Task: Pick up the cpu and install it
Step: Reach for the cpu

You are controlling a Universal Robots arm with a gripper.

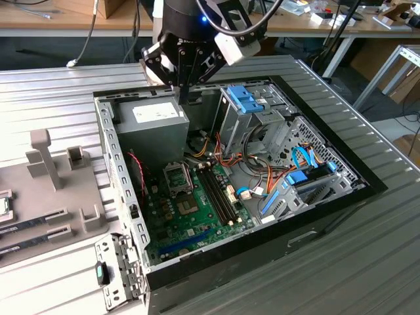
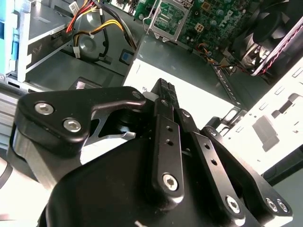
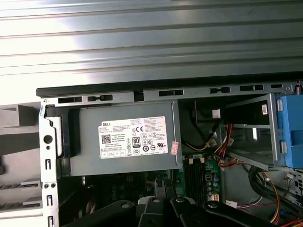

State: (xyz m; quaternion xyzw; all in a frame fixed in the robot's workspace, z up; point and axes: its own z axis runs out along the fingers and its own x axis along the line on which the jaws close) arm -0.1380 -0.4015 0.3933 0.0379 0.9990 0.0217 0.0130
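cpu (image 1: pixel 4 205) at exterior view's left edge, closed claw (image 1: pixel 182 98) above power supply (image 1: pixel 154 119)

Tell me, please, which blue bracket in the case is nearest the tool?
The blue bracket beside the grey power supply, just by the tool; the other blue brackets lie farther off.

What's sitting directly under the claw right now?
The grey power supply with its white label, mounted in the open computer case; the claw hangs above its top. Whatever lies beneath the power supply is covered by its housing.
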